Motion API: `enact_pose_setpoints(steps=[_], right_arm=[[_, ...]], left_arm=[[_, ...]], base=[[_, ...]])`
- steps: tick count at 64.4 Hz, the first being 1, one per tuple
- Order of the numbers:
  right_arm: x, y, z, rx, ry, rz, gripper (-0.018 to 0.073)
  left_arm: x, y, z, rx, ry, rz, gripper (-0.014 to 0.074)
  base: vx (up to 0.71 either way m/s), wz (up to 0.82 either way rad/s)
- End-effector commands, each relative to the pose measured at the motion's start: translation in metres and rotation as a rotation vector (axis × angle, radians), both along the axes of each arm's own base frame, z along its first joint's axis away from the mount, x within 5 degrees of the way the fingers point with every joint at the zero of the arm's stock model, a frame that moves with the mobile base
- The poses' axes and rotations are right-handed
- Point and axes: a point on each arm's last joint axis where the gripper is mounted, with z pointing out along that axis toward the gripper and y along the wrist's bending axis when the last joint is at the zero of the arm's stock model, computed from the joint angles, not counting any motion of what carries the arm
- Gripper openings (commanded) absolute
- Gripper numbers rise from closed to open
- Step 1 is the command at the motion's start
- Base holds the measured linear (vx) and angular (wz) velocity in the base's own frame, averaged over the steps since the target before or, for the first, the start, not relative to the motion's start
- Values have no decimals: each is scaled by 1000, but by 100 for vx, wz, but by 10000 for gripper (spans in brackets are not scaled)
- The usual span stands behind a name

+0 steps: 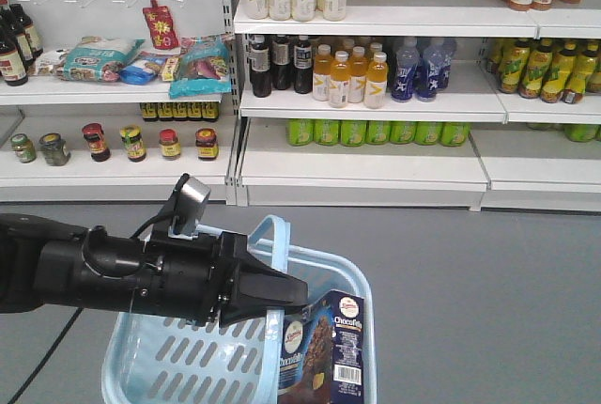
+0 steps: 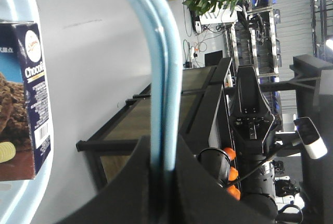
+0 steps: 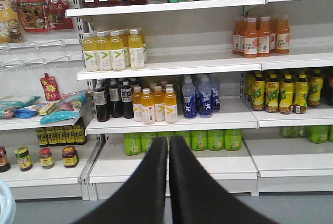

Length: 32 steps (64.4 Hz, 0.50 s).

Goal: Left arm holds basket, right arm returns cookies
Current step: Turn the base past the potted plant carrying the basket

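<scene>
Basket duty sits with the left arm (image 1: 113, 277), which reaches in from the left edge of the front view. The left hand (image 1: 286, 293) is clamped on the curved handle (image 2: 164, 78), and my left wrist view shows that blue bar pinched between the two dark fingers. Under it is the light blue shopping basket (image 1: 188, 357), slotted wall toward me.

Inside, against the right-hand wall, the Chocofab cookie box (image 1: 324, 352) stands upright, just beside the handle. It's the only thing I can see in there, though the basket's bottom runs out of frame. I'd judge the box light and stiff. It looks like thin card with a glossy print that could slip, and faces that would dent under a hard squeeze. I'd take it across the narrow sides, high up near its top edge, with moderate pressure. The handle and left hand sit close on its left, so coming in from above or the right looks safest.

The right hand (image 3: 168, 177) carries nothing. Its fingers lie together, pointed at the drink shelves (image 3: 171, 122) rather than down at the basket, and it doesn't show in the front view.
</scene>
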Motion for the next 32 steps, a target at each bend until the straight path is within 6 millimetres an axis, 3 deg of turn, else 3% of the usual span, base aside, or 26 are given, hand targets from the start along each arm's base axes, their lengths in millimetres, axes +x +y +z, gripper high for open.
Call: enact_pose_setpoints(steps=[1, 32], right_arm=[[-1, 0, 8, -3, -88, -2, -8], [-1, 0, 8, -3, -88, -2, -8]], left_arm=[[-3, -2, 28, -128, -47, -9, -6], [-3, -2, 28, -130, -47, -9, -6]], base=[[37, 7], [38, -9]])
